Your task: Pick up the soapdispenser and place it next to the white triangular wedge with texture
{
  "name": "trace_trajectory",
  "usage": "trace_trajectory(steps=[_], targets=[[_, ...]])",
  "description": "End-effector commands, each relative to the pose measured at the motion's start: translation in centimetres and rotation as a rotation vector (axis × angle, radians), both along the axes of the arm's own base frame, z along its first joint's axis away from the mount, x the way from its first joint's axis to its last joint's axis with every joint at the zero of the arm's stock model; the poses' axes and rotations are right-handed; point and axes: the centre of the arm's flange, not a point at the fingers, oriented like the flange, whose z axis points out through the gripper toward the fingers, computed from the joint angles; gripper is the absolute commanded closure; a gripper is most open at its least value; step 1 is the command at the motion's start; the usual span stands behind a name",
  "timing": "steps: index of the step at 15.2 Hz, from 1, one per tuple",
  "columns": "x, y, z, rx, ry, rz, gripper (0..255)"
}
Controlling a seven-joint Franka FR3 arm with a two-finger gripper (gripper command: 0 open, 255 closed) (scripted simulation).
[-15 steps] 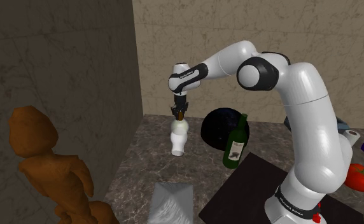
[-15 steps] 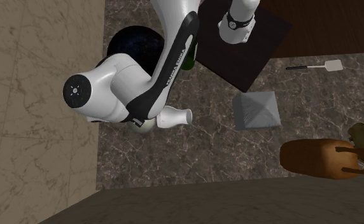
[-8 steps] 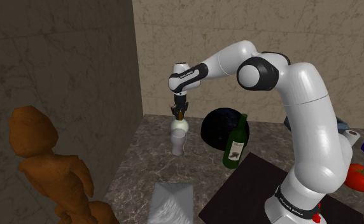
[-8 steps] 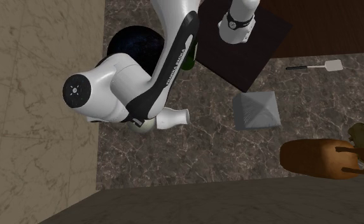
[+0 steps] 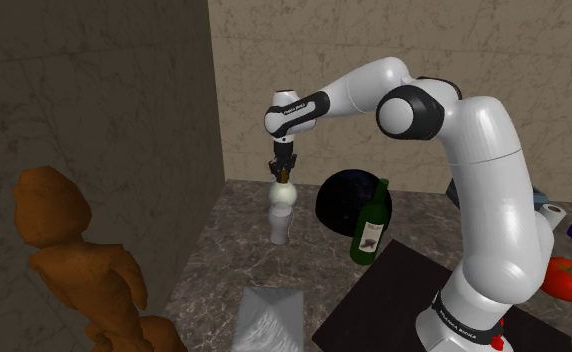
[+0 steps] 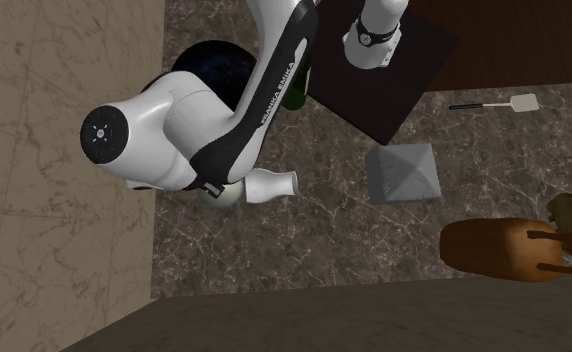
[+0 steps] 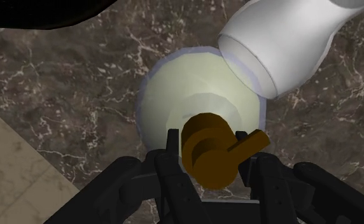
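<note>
The soap dispenser [image 5: 281,196] has a pale rounded body [image 7: 174,95] and a brown pump head [image 7: 207,149]. My gripper [image 5: 282,172] comes down on it from above and is shut on the pump neck [image 7: 206,151]; the dispenser hangs just above the dark marble counter [image 5: 224,255]. In the second exterior view the arm covers most of the dispenser [image 6: 229,195]. The pale textured wedge [image 5: 269,318] lies near the counter's front edge, well away from the gripper [image 6: 404,172].
A white vase [image 5: 279,230] stands right beside the dispenser [image 7: 282,38]. A dark dome [image 5: 346,195] and a green wine bottle [image 5: 370,228] sit toward the shoulder view's right. A wall corner lies just behind. A brown statue [image 5: 74,260] stands on the counter.
The gripper has risen a little with the dispenser in it, so the pale body now sits higher against the white vase. The wedge and bottle have not moved.
</note>
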Motion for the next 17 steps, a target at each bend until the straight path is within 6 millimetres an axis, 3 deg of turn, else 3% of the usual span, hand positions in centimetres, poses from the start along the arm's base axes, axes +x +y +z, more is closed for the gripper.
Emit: trace_trajectory(steps=[1, 17], targets=[[0.0, 0.0, 1.2, 0.000, 0.000, 0.000, 255], [0.0, 0.0, 9.6, 0.000, 0.000, 0.000, 255]])
